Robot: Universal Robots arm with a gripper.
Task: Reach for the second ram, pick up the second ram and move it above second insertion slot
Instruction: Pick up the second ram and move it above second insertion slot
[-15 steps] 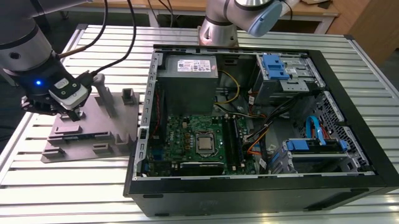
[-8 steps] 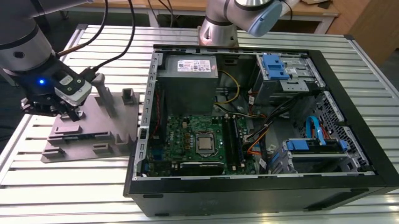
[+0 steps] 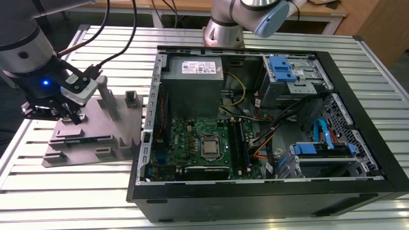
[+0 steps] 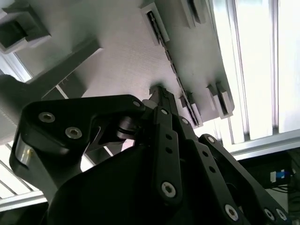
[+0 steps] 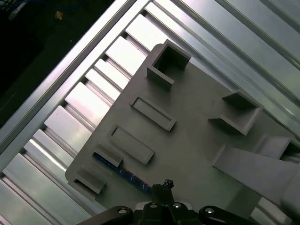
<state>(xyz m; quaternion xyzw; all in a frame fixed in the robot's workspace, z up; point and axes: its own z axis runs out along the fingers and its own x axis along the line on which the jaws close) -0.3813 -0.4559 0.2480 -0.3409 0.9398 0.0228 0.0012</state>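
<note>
One arm on the job: gripper (image 3: pixel 53 114) hangs low over the grey fixture plate (image 3: pixel 96 141), on the plate's side away from the open PC case (image 3: pixel 255 199). The case sits just beside the plate, on the exterior view's right of it. Plate and case both rest on the slatted metal table (image 3: pixel 64 184). In the first wrist view the second ram (image 5: pixel 119 169) lies seated in a slot along the plate's outer edge, near a corner, w/ small raised blocks of the plate next to it. Only its bluish top edge shows. The gripper's tip (image 5: pixel 162 186) is near the middle of the ram, just above the plate. Can't tell if it touches the stick or the plate. Fingers (image 4: pixel 161 110) read as drawn together to one narrow point in both wrist views, and I see nothing between them. Ram is not lifted; it sits in the plate's slot. Motherboard (image 3: pixel 191 139) lies inside the case, well apart from the plate. Base of another arm (image 3: pixel 223 28) stands beyond the case.
</note>
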